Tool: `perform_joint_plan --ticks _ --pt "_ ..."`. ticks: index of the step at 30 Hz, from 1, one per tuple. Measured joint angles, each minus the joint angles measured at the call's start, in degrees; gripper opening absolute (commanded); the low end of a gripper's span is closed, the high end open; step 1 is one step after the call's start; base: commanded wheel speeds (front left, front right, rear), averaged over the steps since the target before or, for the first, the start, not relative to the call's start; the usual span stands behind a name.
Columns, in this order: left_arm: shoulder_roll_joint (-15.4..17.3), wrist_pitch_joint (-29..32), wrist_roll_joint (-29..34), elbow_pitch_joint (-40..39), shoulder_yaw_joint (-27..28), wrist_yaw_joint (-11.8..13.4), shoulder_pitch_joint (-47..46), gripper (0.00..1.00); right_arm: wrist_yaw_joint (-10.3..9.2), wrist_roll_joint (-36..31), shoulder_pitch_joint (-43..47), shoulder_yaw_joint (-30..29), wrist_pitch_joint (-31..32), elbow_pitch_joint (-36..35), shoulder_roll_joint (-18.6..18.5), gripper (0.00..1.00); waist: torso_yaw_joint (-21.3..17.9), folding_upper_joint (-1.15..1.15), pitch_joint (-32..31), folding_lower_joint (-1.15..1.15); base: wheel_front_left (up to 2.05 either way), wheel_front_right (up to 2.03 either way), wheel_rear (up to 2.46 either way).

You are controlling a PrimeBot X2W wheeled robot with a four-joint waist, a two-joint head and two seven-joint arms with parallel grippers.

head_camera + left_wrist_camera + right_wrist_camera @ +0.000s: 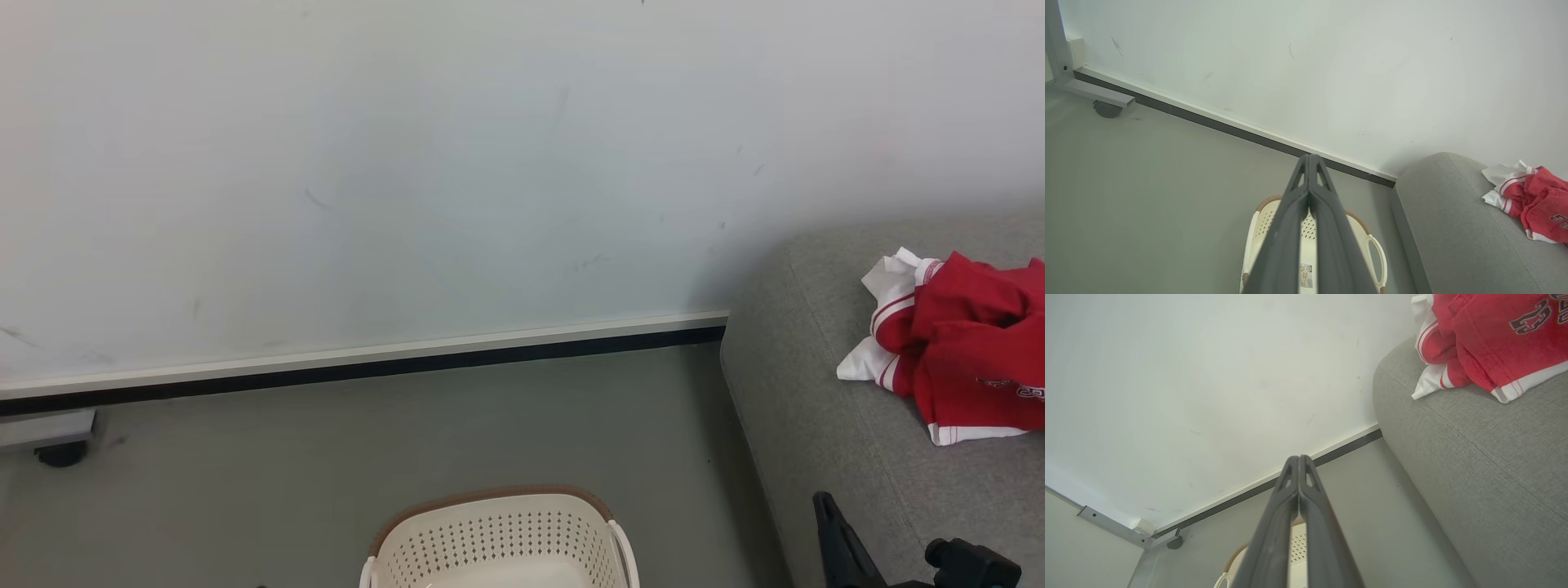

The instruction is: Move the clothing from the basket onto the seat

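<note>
The clothing point(971, 343) lies in a crumpled red and white heap on the grey seat point(816, 408), near its left end. It also appears in the left wrist view point(1539, 200) on the seat point(1453, 228), and in the right wrist view point(1478, 335) on the seat point(1474, 449). The cream basket point(490, 535) stands on the floor at the bottom centre; no clothing shows in the part I see. My left gripper point(1310, 157) is shut and holds nothing, above the basket point(1265, 222). My right gripper point(1299, 458) is shut and holds nothing; its dark fingers point(841, 539) rise beside the seat's front.
A pale wall with a dark baseboard point(367, 367) runs behind the basket. A grey metal frame foot with a black caster point(57, 449) stands at the far left by the wall. Grey floor point(245, 490) lies between the caster and the seat.
</note>
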Motion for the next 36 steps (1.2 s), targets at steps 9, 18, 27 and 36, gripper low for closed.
perform_joint_plan --ticks 9,18,27,36 --pt "-0.1 1.4 -8.9 1.9 -0.2 -0.8 -2.5 0.00 0.00 7.9 -1.3 -3.0 2.3 0.8 0.5 0.00 0.1 0.00 0.4 0.00 0.00 0.00 0.00" --pt "-0.2 2.4 -16.5 3.6 -0.3 -1.6 -4.6 0.00 0.00 15.0 -2.5 -5.8 4.7 1.6 1.0 0.00 0.2 0.00 0.8 0.00 0.00 0.00 0.00" --pt "-0.3 3.5 -23.6 5.3 -0.4 -2.5 -6.7 0.00 0.00 21.4 -3.7 -8.5 6.8 2.4 1.5 0.00 0.3 0.00 1.2 0.00 0.00 0.00 0.00" --pt "-0.5 4.5 -30.2 6.7 -0.4 -3.1 -8.8 0.00 -0.01 26.9 -4.8 -11.2 9.0 3.0 2.1 0.00 0.4 0.00 1.6 0.00 0.00 0.00 0.00"
